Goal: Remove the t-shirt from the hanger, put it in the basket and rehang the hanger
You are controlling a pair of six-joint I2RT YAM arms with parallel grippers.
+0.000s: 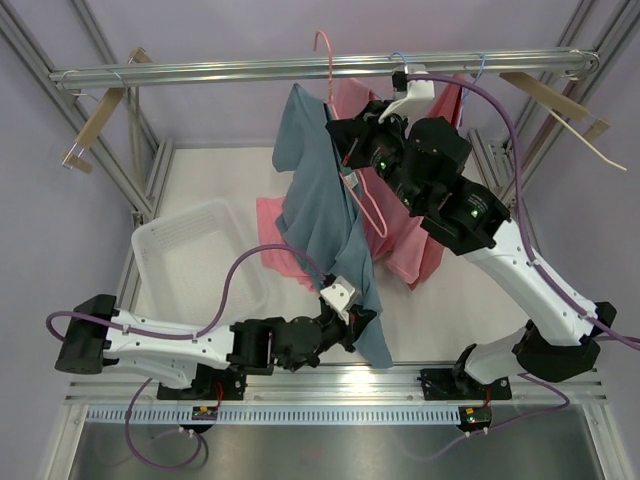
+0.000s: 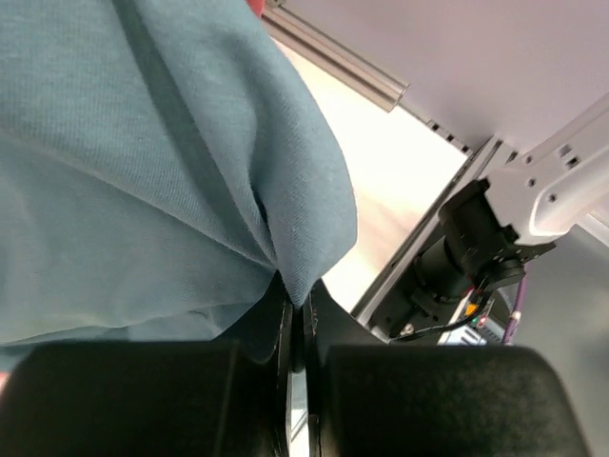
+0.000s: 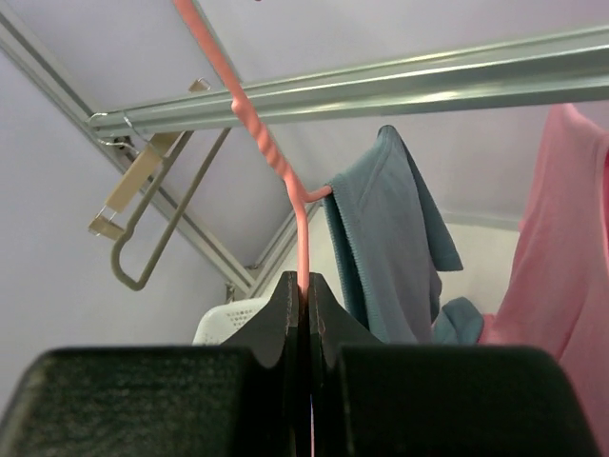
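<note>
Our left gripper (image 2: 297, 319) is pinched tight on the near hem of the blue-grey t-shirt (image 1: 318, 205), which hangs mid-scene. Our right gripper (image 3: 304, 290) clamps the pink hanger (image 3: 259, 133). We judge the 2 grips set; pulling the shirt off remains.

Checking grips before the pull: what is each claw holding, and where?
Left claw pinches a fold low on the blue t-shirt; right claw clamps the pink hanger on the wire just below its twisted neck.

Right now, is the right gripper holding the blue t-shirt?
No, the right gripper is shut on the pink hanger, with the blue t-shirt hanging beside it.
</note>
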